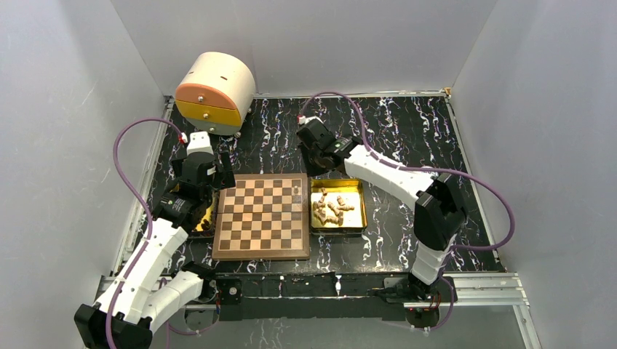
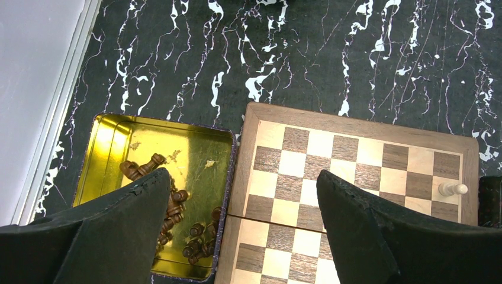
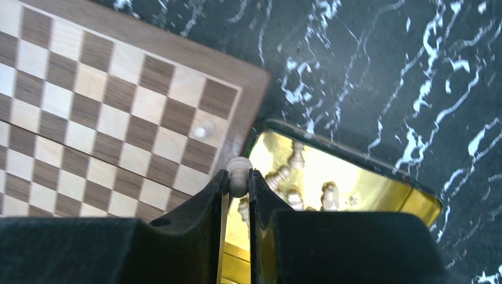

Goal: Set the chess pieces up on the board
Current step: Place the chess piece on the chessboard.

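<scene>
White-shelled arms (image 1: 156, 251) with black joints, looping purple cables (image 1: 116, 154) and matte black pincers (image 2: 244, 189).

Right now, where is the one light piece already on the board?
In the top view the light piece sits in the rightmost column of the board, one square from its far right corner, beside the gold tray.

A shiny gold rectangular metal tray (image 2: 195, 142) lay beneath the left pincer (image 2: 241, 177), reaching off to its left. A second gold tray (image 3: 379, 183) sat under the right pincer (image 3: 238, 177), stretching to its right. The black, white-veined marble-look tabletop (image 2: 355, 53) spread ahead of both. A rounded cream-and-orange drawer box (image 1: 215, 93) stood beyond the left pincer, apart from it.
</scene>
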